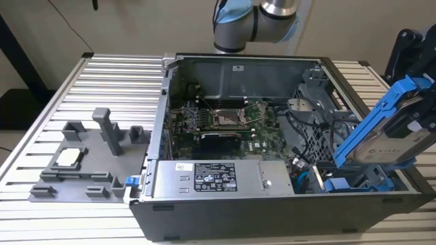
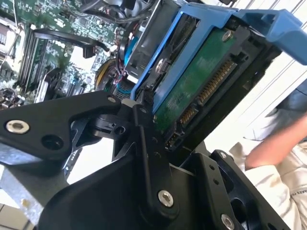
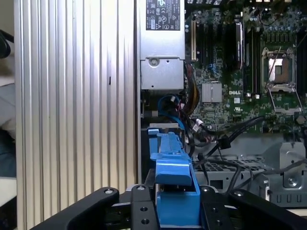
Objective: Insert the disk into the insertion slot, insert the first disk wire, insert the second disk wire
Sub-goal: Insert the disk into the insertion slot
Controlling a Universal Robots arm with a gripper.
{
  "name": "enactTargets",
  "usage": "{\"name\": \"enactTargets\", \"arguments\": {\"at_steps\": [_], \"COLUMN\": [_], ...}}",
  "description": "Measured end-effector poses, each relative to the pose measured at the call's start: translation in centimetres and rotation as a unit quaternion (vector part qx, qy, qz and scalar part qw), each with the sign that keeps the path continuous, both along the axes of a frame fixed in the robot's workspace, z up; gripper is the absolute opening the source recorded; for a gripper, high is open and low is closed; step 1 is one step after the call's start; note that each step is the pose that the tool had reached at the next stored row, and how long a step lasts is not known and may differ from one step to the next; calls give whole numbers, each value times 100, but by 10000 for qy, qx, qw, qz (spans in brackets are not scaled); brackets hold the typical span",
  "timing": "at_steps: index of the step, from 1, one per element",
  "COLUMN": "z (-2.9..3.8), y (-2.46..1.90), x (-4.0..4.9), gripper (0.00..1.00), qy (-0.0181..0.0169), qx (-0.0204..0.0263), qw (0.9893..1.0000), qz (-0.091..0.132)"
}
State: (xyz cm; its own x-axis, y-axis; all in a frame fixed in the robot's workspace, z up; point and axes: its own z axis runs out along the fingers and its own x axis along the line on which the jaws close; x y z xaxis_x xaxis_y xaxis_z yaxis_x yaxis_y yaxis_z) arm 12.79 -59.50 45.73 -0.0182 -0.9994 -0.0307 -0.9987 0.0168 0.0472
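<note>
Disk [image 1: 397, 137], one, gripped tilted by the tool [image 3: 175, 203] near one other blue carrier [image 1: 344, 184].

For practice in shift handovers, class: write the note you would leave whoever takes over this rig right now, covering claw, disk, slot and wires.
Claw: shut on the disk, held tilted above the case at the exterior view's right.
Insertion slot: the disk is not in it.
Done: disk in the claw's grip.
Left: seating the disk, both wires; the disk's connectors are bare in the second wrist view.
</note>
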Motion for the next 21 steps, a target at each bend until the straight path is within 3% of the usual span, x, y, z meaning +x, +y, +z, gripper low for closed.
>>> {"name": "enactTargets", "arguments": {"at_steps": [5, 7, 16, 21], "z": [-92, -129, -291, -378], "y": [1, 19, 46, 73], "x": [0, -6, -7, -9], "gripper": [33, 33, 33, 33], "qy": [-3, -20, -28, -28], "qx": [1, 2, 9, 43], "qw": [10000, 10000, 10000, 10000], "qz": [1, 6, 44, 45]}}
